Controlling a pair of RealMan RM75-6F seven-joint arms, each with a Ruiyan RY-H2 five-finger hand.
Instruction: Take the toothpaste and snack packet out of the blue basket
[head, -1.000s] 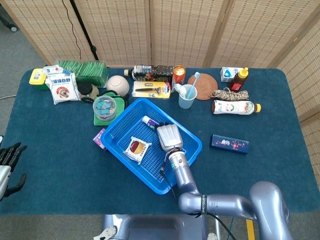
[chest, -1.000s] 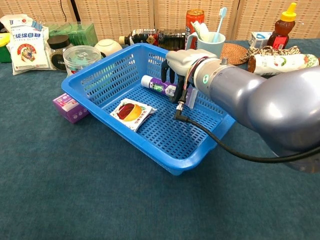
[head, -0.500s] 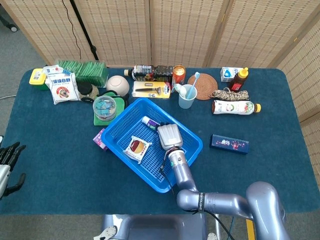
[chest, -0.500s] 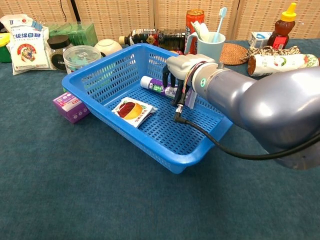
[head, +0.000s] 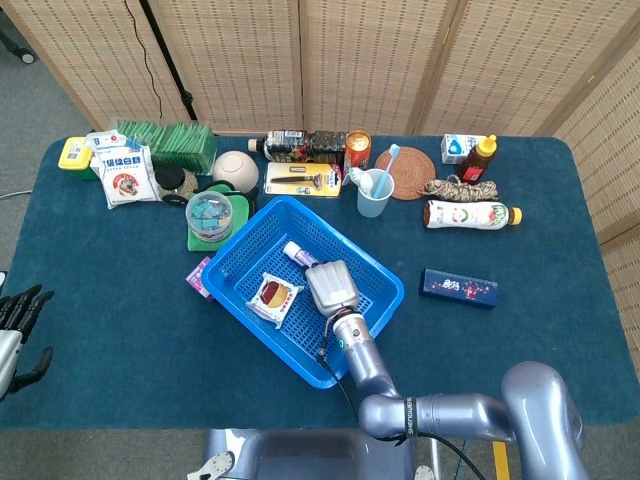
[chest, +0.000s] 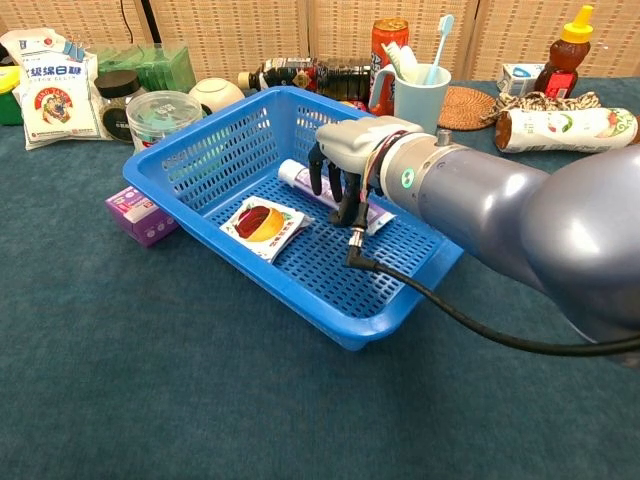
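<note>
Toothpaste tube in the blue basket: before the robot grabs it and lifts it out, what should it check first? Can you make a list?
1. Right hand is above the toothpaste: ok, its fingers hang over the tube's middle.
2. Fingers closed around the tube: cannot tell, the hand hides the contact.
3. Snack packet out of the way: ok, it lies apart, beside the tube.
4. Way up out of the blue basket: ok, nothing covers it.
5. Bare table to put the tube down: ok, room in front of the basket.
6. Left hand clear: ok, at the table's edge, fingers apart, holding nothing.
</note>
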